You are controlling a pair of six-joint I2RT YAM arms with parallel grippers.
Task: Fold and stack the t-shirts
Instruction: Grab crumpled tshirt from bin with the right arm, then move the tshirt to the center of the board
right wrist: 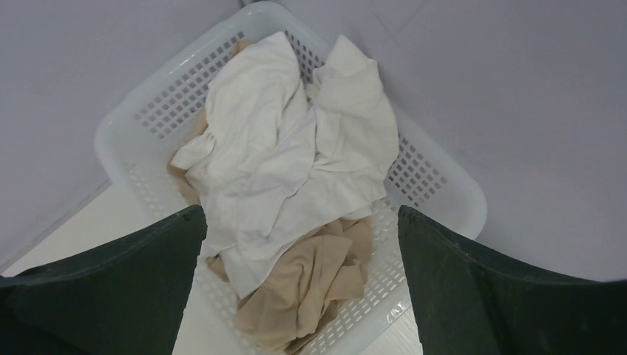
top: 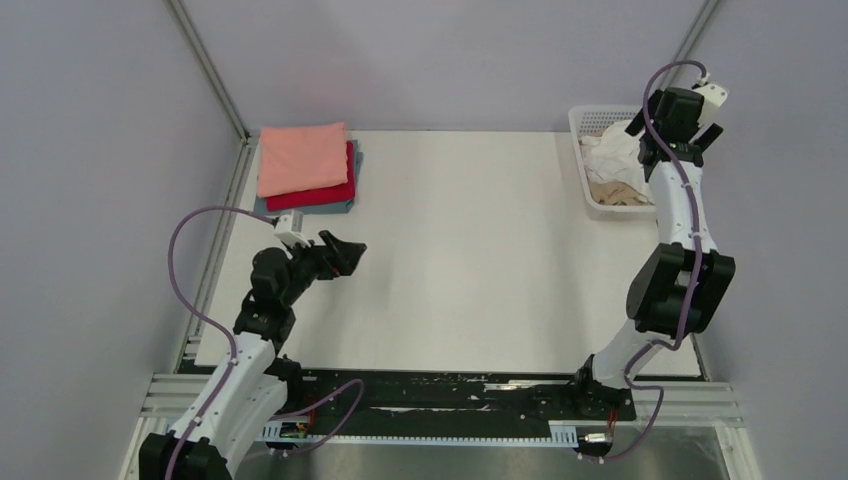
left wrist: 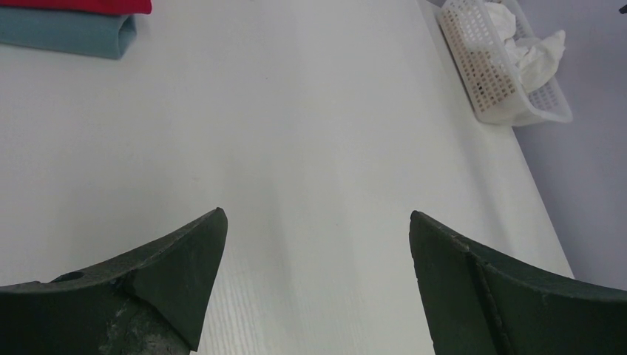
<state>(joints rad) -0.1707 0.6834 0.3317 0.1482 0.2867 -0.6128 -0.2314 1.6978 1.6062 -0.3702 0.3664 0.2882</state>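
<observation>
Our right fingers (right wrist: 133, 281), spread wide, hover above the basket (right wrist: 458, 188), where the white t-shirt (right wrist: 273, 163) lies crumpled over the tan t-shirt (right wrist: 310, 288). We should descend straight, pinch only the white top layer, then lift clear. Our left fingers (left wrist: 170, 259) hover apart over the table (left wrist: 296, 111).

In the top view the left arm (top: 235, 375) rises bent from the lower left, its left gripper (top: 343, 254) at centre left pointing right with jaws spread wide, while the right arm (top: 680, 215) stretches up the right side, its right gripper (top: 673, 140) at the upper right, jaws likewise apart.
</observation>
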